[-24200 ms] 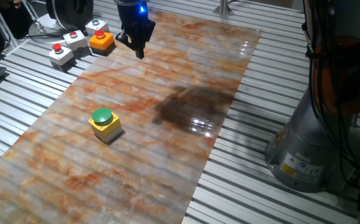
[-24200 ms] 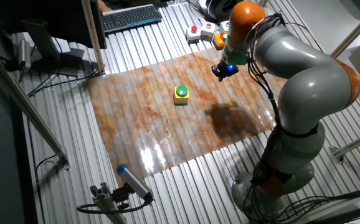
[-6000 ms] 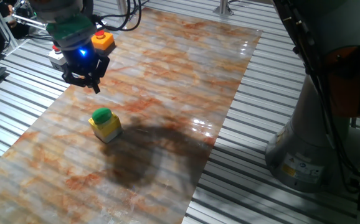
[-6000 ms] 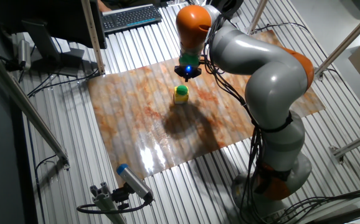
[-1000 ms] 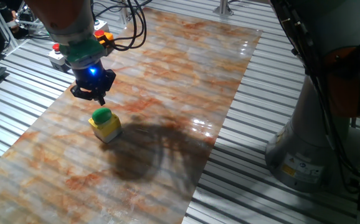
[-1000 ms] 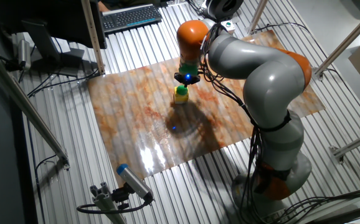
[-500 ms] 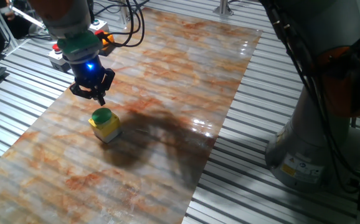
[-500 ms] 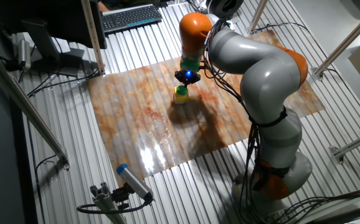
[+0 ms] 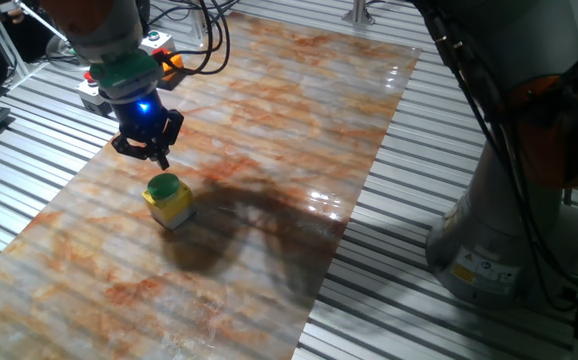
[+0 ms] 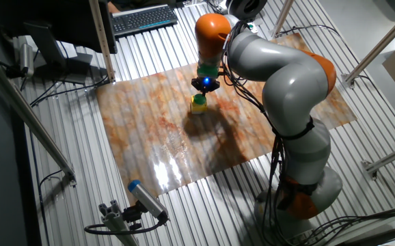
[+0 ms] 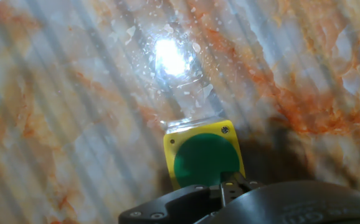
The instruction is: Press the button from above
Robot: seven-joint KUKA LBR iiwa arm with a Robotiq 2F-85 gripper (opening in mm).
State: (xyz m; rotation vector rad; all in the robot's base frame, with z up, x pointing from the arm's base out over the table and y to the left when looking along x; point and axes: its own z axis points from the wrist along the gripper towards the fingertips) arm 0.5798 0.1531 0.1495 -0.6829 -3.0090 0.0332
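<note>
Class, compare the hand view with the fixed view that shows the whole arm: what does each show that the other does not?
Only the hand view shows the yellow square box's corner screws. Only the fixed view shows the grey and orange arm, a keyboard and the metal slat table. Both show the round green dome button on the marbled orange sheet and the tool.

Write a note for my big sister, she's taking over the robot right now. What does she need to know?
Gripper: hangs just above the button, not touching it. Its fingers are shut.
Button: a green dome on a yellow box, standing on the marbled mat. The hand view shows it right below the fingers.
Done: the arm is lined up over the button.
Left: go straight down, press the green dome, then lift off.
</note>
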